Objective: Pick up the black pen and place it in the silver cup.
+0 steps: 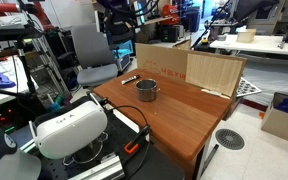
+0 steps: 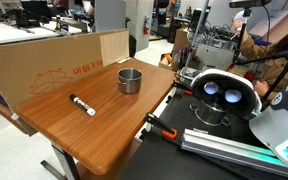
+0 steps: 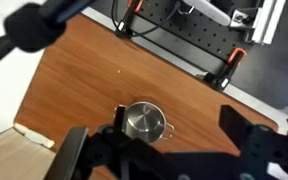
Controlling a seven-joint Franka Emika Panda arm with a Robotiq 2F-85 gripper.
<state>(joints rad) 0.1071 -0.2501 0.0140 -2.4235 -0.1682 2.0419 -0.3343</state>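
Jaws: While the gripper [image 3: 162,152] is hanging over the table [image 3: 74,80], they are standing wide apart, holding nothing.
Silver cup [image 3: 142,120]: sitting straight below, between the jaws.
Black pen [image 2: 82,105]: lying off to the side of the jaws, outside the wrist view.
Risk: if the gripper is dropping here, the jaws are likely closing on the cup instead.
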